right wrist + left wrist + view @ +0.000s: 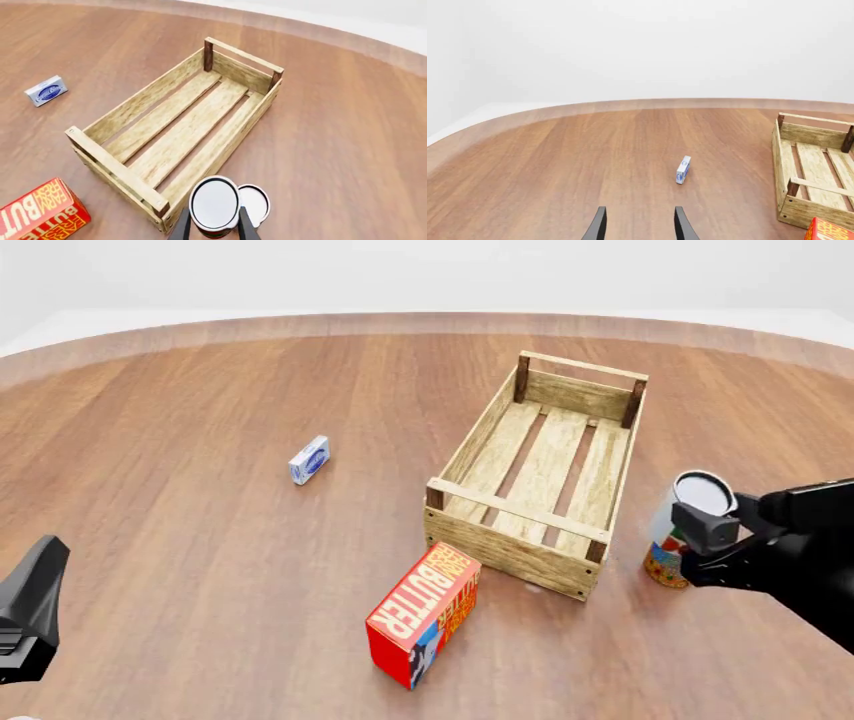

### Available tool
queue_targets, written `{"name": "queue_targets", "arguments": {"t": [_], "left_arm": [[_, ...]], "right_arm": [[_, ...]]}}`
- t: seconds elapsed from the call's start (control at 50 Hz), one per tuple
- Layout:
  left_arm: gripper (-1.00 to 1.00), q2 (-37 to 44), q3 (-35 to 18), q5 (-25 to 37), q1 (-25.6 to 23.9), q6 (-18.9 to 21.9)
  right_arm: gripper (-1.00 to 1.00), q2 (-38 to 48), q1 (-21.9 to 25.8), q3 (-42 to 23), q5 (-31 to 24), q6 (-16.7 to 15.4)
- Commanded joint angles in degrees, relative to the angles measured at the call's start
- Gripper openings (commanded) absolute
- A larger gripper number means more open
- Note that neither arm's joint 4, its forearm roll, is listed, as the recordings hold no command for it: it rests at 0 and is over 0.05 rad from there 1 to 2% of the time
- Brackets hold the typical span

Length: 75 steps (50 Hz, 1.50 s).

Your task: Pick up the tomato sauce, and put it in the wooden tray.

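Jaws clamp the red-labelled, silver-topped tomato sauce [214,205] beside wooden tray [175,125]

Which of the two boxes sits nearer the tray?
The red butter box, by the tray's near corner; the small blue-and-white box lies well off to the left.

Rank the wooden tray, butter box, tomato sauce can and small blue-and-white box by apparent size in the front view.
1. wooden tray
2. butter box, though it sits nearer the camera
3. tomato sauce, partly hidden by the right gripper
4. small blue-and-white box
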<state>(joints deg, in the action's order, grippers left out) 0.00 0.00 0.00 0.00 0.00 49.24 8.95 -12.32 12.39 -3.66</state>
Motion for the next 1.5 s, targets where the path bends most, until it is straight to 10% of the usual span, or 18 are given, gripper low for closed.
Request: {"name": "queue_targets", "arguments": {"t": [0.02,1.5], "left_arm": [[1.00,0.00,0.00,0.00,0.00,0.00],[1.00,0.00,0.00,0.00,0.00,0.00]], "right_arm": [[-1.00,-5.81,-0.12,-1.93,-5.26,0.49],[-1.00,6.69,3.24,-15.50,-2.29,-3.05]]}}
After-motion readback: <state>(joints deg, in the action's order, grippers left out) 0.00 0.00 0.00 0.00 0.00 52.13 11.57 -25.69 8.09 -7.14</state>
